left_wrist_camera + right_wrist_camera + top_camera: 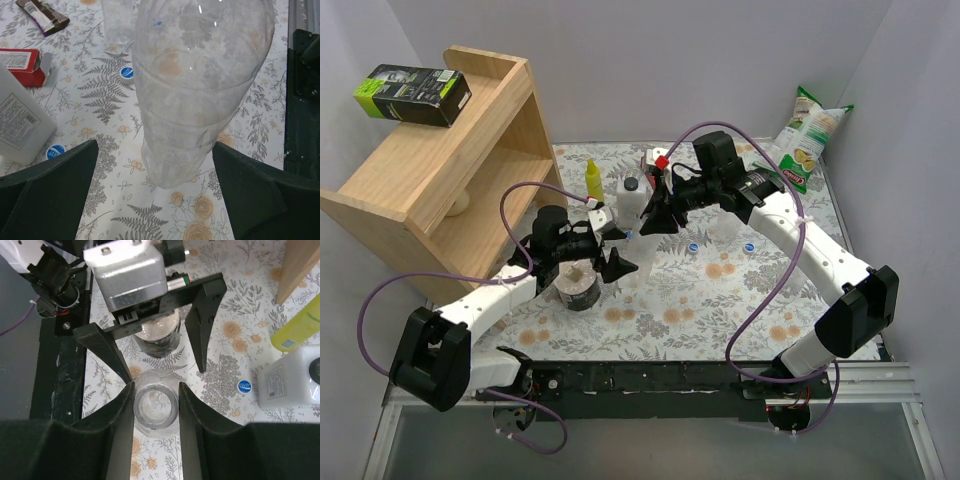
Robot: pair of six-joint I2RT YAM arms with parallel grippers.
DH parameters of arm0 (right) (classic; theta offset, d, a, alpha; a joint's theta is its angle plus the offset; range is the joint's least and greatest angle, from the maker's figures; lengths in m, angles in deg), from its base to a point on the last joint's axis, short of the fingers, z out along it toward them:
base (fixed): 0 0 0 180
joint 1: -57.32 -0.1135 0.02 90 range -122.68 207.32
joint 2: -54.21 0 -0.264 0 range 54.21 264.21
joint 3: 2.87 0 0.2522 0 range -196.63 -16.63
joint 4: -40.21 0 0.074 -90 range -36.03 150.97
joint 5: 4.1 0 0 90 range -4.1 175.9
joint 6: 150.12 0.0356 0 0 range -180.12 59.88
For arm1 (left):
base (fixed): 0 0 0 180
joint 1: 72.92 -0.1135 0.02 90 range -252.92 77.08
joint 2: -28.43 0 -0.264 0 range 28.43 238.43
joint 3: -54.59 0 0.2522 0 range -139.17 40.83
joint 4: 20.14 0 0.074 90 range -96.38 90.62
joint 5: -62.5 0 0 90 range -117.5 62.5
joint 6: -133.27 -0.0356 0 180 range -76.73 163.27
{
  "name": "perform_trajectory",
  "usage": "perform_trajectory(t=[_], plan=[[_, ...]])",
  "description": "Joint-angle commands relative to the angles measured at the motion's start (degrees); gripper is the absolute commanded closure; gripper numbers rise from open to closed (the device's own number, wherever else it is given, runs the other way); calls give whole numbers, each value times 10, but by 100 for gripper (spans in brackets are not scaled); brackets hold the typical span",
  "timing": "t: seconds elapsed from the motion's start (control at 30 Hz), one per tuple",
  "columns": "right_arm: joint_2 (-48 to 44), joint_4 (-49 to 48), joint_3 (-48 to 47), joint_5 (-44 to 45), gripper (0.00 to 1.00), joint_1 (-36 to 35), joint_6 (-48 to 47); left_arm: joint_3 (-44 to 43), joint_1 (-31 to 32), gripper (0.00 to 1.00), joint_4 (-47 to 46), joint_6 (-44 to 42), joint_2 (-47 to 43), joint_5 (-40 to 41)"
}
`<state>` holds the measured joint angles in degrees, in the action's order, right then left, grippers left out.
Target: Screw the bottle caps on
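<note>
A clear bottle (157, 409) is held up off the cloth near the middle of the table (670, 322), a little toward the left edge, its mouth open. The right gripper (156, 388) reaches in from the right side and pinches this bottle, one finger pressed to each side of it just below the rim. The left gripper (155, 149) faces it from the left side with its fingers (60, 185) spread wide. In the left wrist view the bottle's body fills the gap between them, with bare cloth showing on both sides, so neither finger touches it.

Two blue caps (693, 243) (750, 246) lie flat on the cloth right of the middle, apart from each other and from the held bottle. A second clear bottle (120, 20) stands farther off toward the right edge.

Toward the far edge, the white bottle (632, 200) with a black cap stands just beside the slim yellow bottle (592, 180). A wooden shelf (450, 180) sits at the far left corner with a black and green box (415, 93) on top. A snack bag (810, 135) leans in the far right corner.
</note>
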<state>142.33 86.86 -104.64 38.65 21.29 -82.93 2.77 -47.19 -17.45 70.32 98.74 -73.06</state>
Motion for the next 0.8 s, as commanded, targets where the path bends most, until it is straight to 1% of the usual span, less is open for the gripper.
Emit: perform_trajectory(t=[0.0, 0.1, 0.23, 0.3, 0.33, 0.37, 0.43, 0.57, 0.67, 0.7, 0.77], plan=[[-3, 4, -35, -80, 99, -2, -3, -8, 5, 2, -44, -5, 21, -57], [0, 15, -43, -89, 99, -2, -29, -18, 5, 2, -40, -13, 42, -126], [5, 22, -48, -95, 99, -2, -45, -40, 5, 2, -27, -22, 70, -164], [5, 18, -47, -96, 99, -2, -45, -60, 6, 2, 2, -52, 88, -176], [5, 18, -47, -97, 99, -2, -46, -67, 6, 4, 11, -61, 93, -181], [6, 17, -46, -97, 99, -2, -46, -72, 6, 8, 25, -69, 99, -183], [7, 19, -46, -96, 99, -2, -47, -83, 6, 11, 33, -81, 112, -188], [7, 19, -44, -83, 99, -2, -50, -90, 6, 21, 33, -84, 119, -192], [7, 17, -41, -77, 99, -2, -48, -94, 6, 31, 38, -83, 124, -199], [7, 16, -38, -75, 99, -2, -44, -94, 6, 38, 38, -81, 126, -200], [7, 9, -36, -61, 99, -2, -36, -97, 6, 44, 38, -67, 133, -203]])
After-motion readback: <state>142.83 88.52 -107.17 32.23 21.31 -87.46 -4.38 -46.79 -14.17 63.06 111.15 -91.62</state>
